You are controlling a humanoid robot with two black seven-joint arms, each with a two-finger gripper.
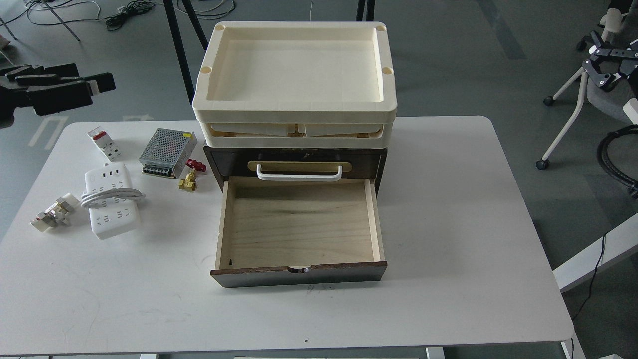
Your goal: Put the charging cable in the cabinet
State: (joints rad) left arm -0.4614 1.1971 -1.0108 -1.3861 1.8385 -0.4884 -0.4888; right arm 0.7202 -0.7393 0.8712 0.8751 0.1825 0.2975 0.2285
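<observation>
At the upper left of the frame the left gripper (102, 84) is reaching in from the edge, dark against the floor; two black fingers seem to be lying side by side, but I cannot tell how far apart they are, and they are holding and touching nothing. The right gripper is showing at the upper right edge.

In the centre of the frame the cabinet (295, 164) is sitting on the white table (448, 224), its pale plywood drawer (299, 227) pulled out toward the bottom of the frame and lying bare inside. The cream trays (295, 75) stacked above are hiding the cabinet's top; the uppermost tray is holding nothing.

The charging cable (110, 199) is lying flat at the left of the frame, well apart from the drawer, cord looped round its middle.
</observation>
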